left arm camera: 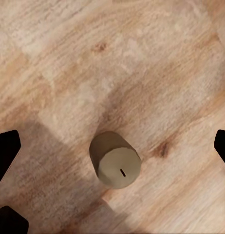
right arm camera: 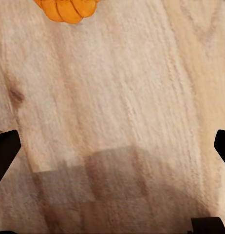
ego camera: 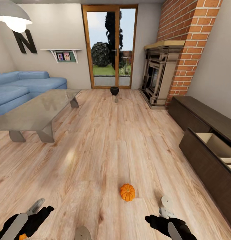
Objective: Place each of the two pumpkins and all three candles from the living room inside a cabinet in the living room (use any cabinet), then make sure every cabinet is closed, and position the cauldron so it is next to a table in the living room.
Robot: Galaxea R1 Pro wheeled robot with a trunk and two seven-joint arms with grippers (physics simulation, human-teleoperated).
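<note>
Two black robot arms with pale grey panels along their forearms, the left arm (ego camera: 20, 225) partly hiding an orange pumpkin near its lower edge, the right arm (ego camera: 172, 226) ending near an off-white round candle on the floor.

A blue sofa (ego camera: 18, 88), brick fireplace (ego camera: 162, 75) and glass door (ego camera: 110, 46) edge the wooden floor (ego camera: 105, 143).

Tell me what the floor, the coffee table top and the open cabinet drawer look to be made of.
Floor: pale wood planks, satin finish, judging by the grain, knots and board seams.
Table top: probably glass or a glossy lacquered slab; it is grey-beige and mirrors the wall's letter.
Cabinet: dark brown wood or veneer, matte; faint grain shows. Its open drawer is lined in pale beige wood, apparently unfinished.
</note>
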